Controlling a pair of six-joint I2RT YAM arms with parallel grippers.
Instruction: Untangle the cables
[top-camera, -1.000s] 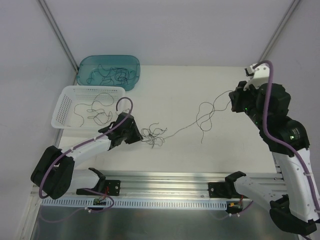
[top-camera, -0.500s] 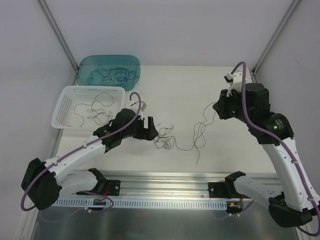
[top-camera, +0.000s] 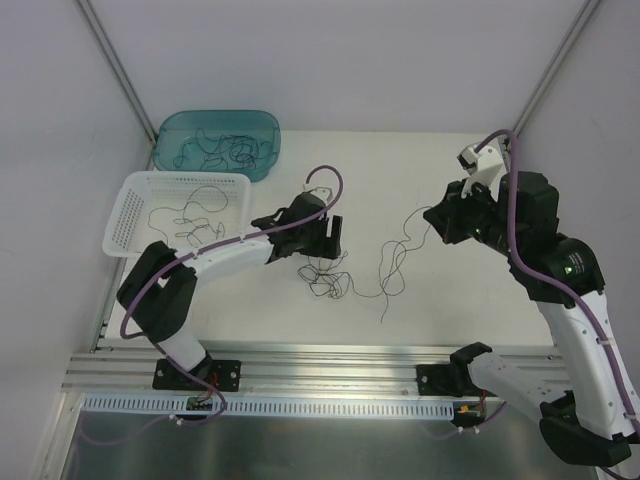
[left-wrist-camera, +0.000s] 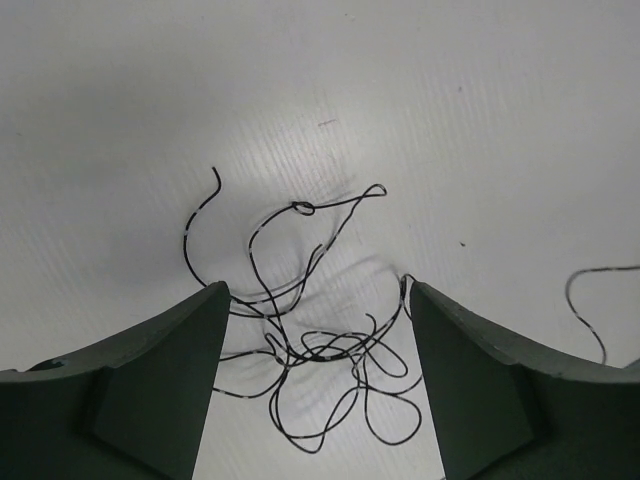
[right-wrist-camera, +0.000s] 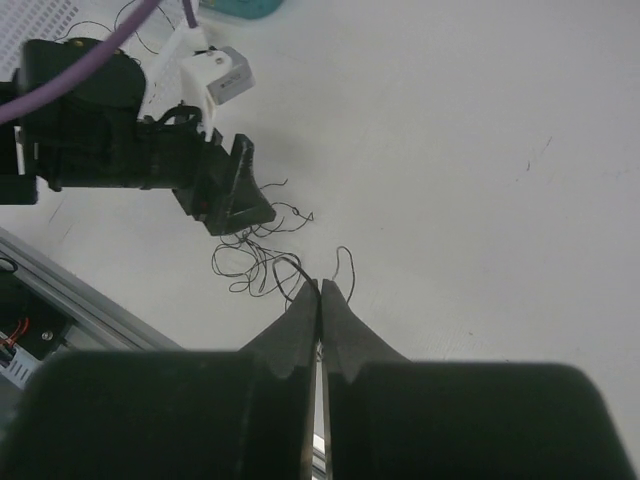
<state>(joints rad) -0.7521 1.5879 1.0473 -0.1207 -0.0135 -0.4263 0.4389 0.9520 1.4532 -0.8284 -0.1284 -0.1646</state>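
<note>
The cables (top-camera: 328, 278) lie tangled on the white table (top-camera: 450, 300) at mid-frame in the top view, beneath the left gripper (left-wrist-camera: 317, 300), jaws spread; the right gripper (right-wrist-camera: 320, 288), closed, pinches one strand.

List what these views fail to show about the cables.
Left wrist view: tangle strands vanish behind the left fingers.
Right wrist view: the shut right fingers hide the pinched bit of the strand.
Top view: the tangle's crossings, and the cables in the teal bin, are too thin to trace.

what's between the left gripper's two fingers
A tangle of thin dark cables lying on the white table, seen in the left wrist view.
</note>
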